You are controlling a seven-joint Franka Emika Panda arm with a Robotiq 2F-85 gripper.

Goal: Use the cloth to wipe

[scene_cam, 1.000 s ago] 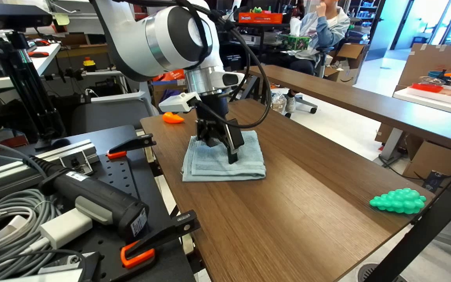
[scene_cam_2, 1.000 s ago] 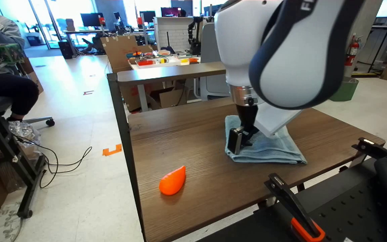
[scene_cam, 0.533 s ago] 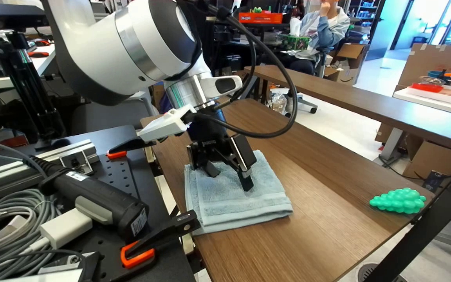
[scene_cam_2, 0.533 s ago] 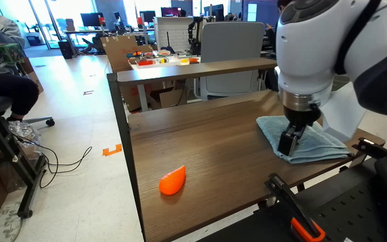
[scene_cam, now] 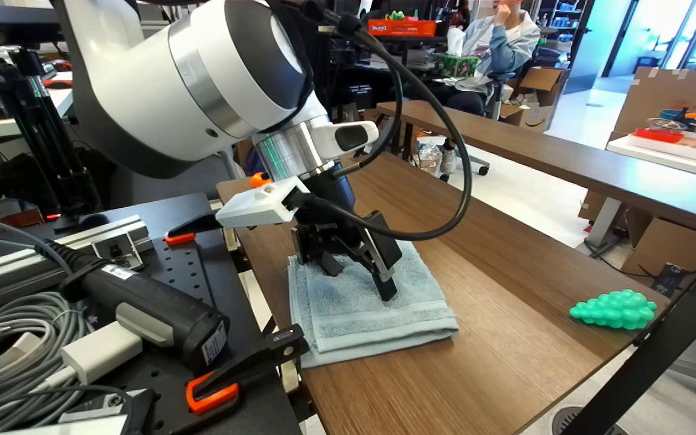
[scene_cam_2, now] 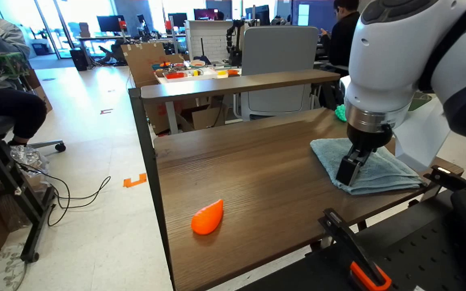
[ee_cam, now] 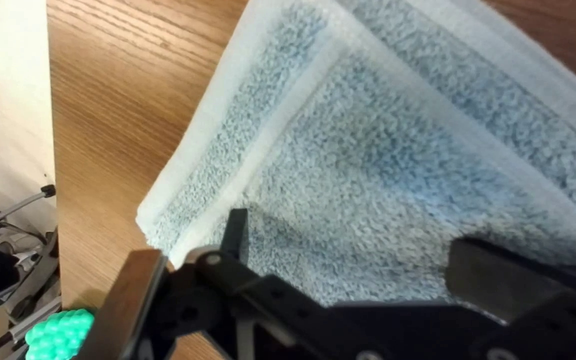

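Cloth (scene_cam: 369, 311), one: light blue, terry, folded flat in layers, lying on the brown wood-grain worktop (scene_cam: 493, 326), one corner close to the edge that faces a black perforated bench (scene_cam: 185, 272). Fingers (scene_cam: 386, 289), one pair: black, spread apart, slanted, tips down at the upper face of the cloth; in the wrist view the cloth's pile spans the gap between them. Robot arm (scene_cam: 221, 78), one: white with dark grey panels, tilted over the cloth, a thick black cable (scene_cam: 411, 234) looped beside its wrist. Orange item (scene_cam_2: 207, 218), one: smooth, teardrop-shaped, on the worktop, well apart from the cloth; in an exterior view mostly hidden behind the arm. Green item (scene_cam: 614, 310), one: knobbly, toward the opposite end of the worktop, well apart from the cloth; shows in part at the border of the wrist view. Clamps (scene_cam: 260, 358), two: black with orange-red parts, set along the bench edge, the nearer just beside the cloth's corner in an exterior view. Handheld device (scene_cam: 154, 308), one: black, lying on the bench next to coiled grey cables (scene_cam: 52, 305). Metal rail (scene_cam: 9, 272), one: same bench. Brown shelf (scene_cam: 541, 157), one: raised, along the far side of the worktop.
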